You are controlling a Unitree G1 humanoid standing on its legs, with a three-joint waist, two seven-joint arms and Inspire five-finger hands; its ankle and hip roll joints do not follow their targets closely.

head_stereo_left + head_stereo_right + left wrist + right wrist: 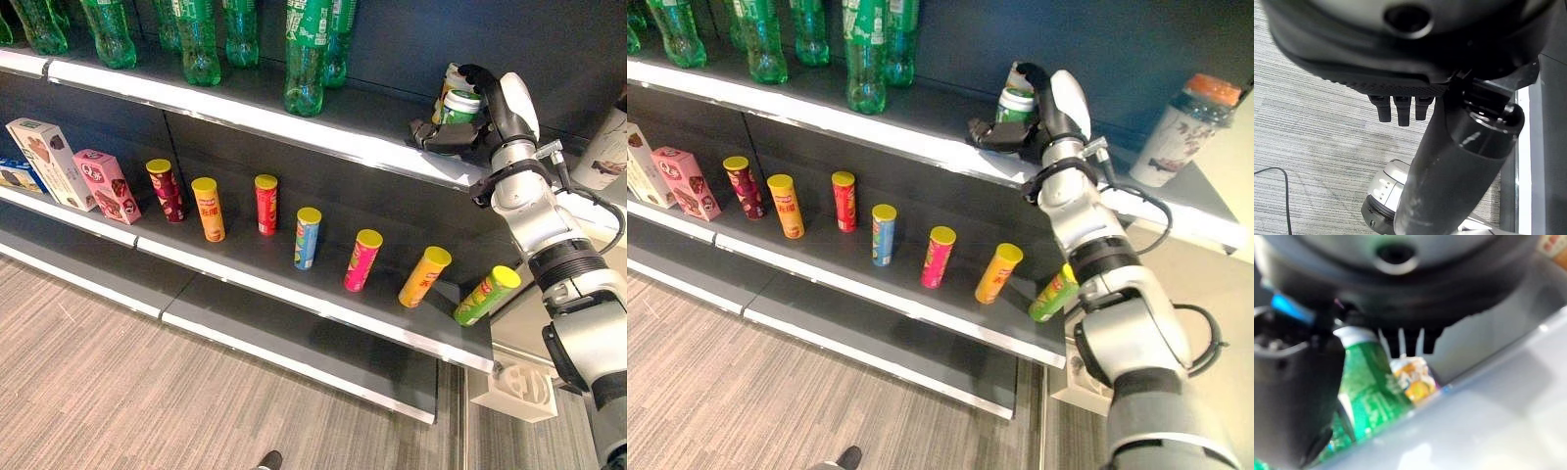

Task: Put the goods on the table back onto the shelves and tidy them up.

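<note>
On the upper shelf (pixel 323 132), at its right part, my right hand (pixel 468 132) is curled round a small green bottle with a white cap (pixel 460 106), which stands upright on the shelf board. The right wrist view has the same green bottle (pixel 1369 382) between the thumb and the fingers (pixel 1408 342). A second small bottle with an orange and white label (pixel 1413 382) stands just behind it. My left hand (pixel 1400 105) hangs over the carpet floor with relaxed fingers and nothing in it.
Tall green bottles (pixel 306 59) line the upper shelf to the left. Several chip cans (pixel 307 238) stand spaced along the middle shelf, the rightmost one green. Boxes (pixel 106 186) stand at its left. An orange-capped bottle (pixel 1185 132) stands far right.
</note>
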